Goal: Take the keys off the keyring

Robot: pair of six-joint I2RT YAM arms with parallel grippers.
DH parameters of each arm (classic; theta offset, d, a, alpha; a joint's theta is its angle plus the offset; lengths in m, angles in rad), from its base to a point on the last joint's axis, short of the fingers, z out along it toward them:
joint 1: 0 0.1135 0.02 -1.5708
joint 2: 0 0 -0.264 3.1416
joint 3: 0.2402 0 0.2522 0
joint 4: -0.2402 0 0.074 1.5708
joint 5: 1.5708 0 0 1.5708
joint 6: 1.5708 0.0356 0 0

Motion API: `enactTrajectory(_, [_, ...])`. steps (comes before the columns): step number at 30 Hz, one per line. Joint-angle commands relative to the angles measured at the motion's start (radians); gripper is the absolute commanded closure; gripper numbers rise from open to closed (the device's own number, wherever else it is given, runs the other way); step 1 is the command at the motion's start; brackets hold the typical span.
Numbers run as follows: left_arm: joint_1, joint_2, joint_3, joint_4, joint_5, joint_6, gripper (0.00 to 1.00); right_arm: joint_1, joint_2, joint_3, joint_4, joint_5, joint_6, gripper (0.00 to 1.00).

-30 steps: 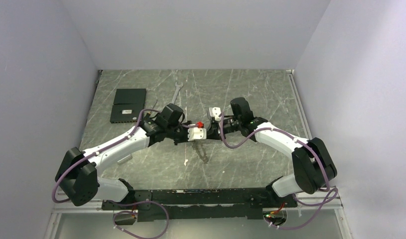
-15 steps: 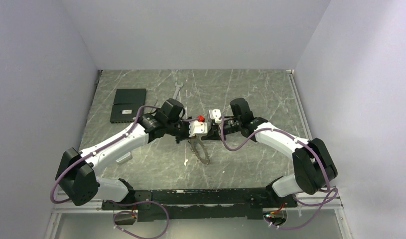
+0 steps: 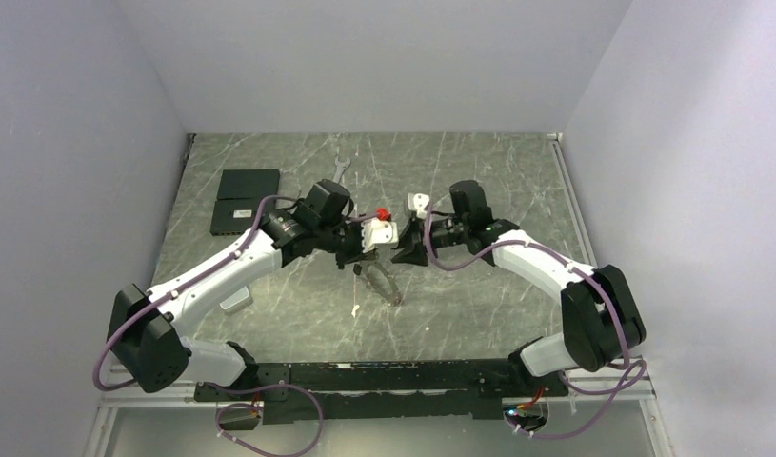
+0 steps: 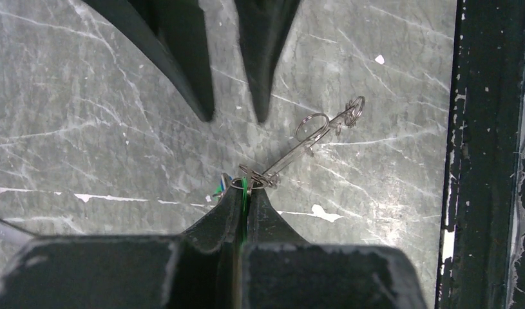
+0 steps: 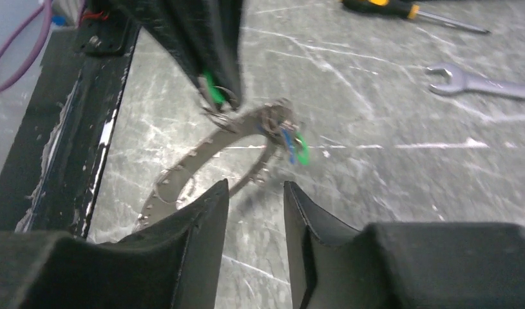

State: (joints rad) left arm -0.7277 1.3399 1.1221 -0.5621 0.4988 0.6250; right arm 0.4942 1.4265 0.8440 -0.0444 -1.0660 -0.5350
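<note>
My left gripper (image 4: pixel 245 188) is shut on a green key head (image 4: pixel 245 191), also visible as a green key (image 5: pixel 212 90) in the right wrist view. The keyring (image 5: pixel 182 174), a large grey-brown wire ring, hangs from that key, with its lower part near the table. It appears edge-on in the left wrist view (image 4: pixel 298 145) and small in the top view (image 3: pixel 382 286). A blue and a green key (image 5: pixel 293 145) dangle on its far side. My right gripper (image 5: pixel 255 190) is open and empty, just short of the ring. In the top view both grippers, left (image 3: pixel 363 255) and right (image 3: pixel 406 249), face each other.
A silver wrench (image 5: pixel 478 84) and a yellow-handled screwdriver (image 5: pixel 401 9) lie on the marble table beyond the ring. Black boxes (image 3: pixel 246 202) sit at the back left. The black front rail (image 4: pixel 491 154) runs along the near edge.
My right gripper has opened and is still close to the ring. My left gripper has stayed shut on the green key and shifted slightly back, with the ring swinging under it.
</note>
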Motion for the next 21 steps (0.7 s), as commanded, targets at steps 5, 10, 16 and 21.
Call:
enactTrajectory(5, [0.005,0.102,0.207,-0.171,-0.030,-0.162,1.00,-0.178,-0.046,0.069,0.080,-0.014,0.181,0.43])
enactTrajectory(10, [0.006,0.255,0.390,-0.344,-0.041,-0.279,1.00,-0.239,-0.061,0.095,0.051,0.013,0.219,0.34])
enactTrajectory(16, [0.029,0.411,0.566,-0.463,0.025,-0.457,1.00,-0.247,-0.109,0.121,-0.059,0.073,0.190,0.33])
enactTrajectory(21, [0.044,0.435,0.555,-0.395,0.089,-0.565,1.00,-0.246,-0.134,0.135,-0.136,0.083,0.190,0.36])
